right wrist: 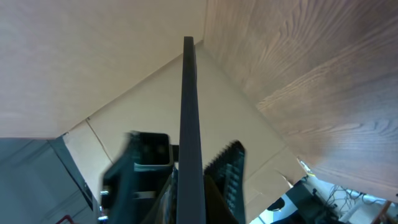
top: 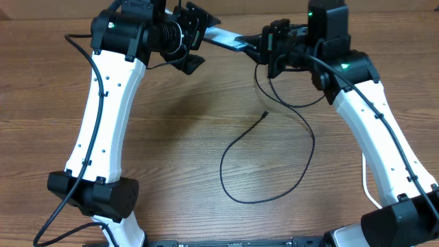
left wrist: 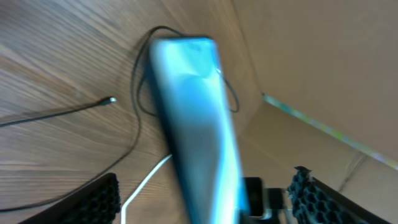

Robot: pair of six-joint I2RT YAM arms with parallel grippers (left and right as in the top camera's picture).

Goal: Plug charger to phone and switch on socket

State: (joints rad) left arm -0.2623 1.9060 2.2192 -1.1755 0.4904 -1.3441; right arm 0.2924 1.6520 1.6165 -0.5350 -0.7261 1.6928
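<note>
The phone (top: 226,39) with its light blue screen is held off the table at the back, between the two arms. My right gripper (top: 264,46) is shut on its right end; in the right wrist view the phone (right wrist: 188,93) shows edge-on between the fingers (right wrist: 199,186). My left gripper (top: 197,41) is open around the phone's left end. In the left wrist view the blurred phone (left wrist: 193,112) lies between the wide-apart jaws (left wrist: 205,199), touching neither. The charger cable (top: 236,195) loops on the table, its connector tip (top: 265,114) free, also showing in the left wrist view (left wrist: 112,99). Its plug and the socket are out of view.
A thick white cord (top: 365,180) runs beside the right arm's base, and a piece of it (left wrist: 144,185) shows under the phone in the left wrist view. Cardboard (right wrist: 124,74) stands behind the table's back edge. The wooden table (top: 171,151) spreads below.
</note>
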